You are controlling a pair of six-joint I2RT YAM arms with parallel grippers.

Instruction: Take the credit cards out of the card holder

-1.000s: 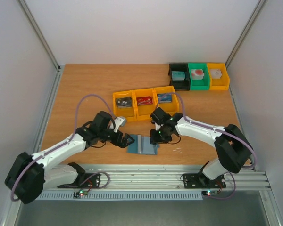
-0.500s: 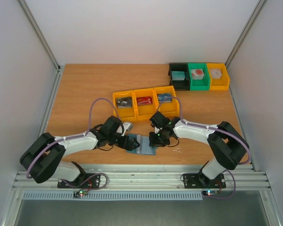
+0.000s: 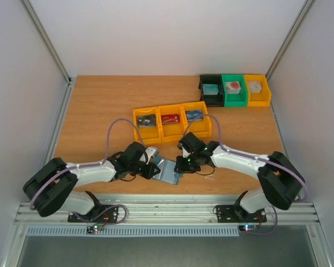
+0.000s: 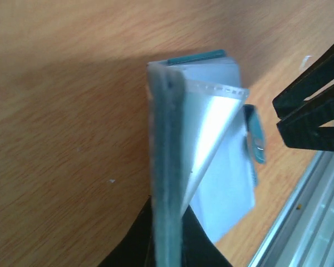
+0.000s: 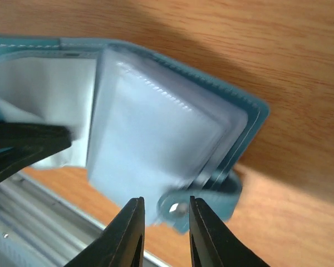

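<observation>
Our left pincer (image 3: pixel 153 169) clamps the blue card holder (image 3: pixel 171 172), right pincer (image 5: pixel 166 207) at its tab (image 5: pixel 211 204) — we can't tell its grip.

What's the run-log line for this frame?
card holder: sleeves fanned open | left gripper: shut on holder edge | right gripper: narrowly open over snap tab | credit cards: still to be taken out
</observation>
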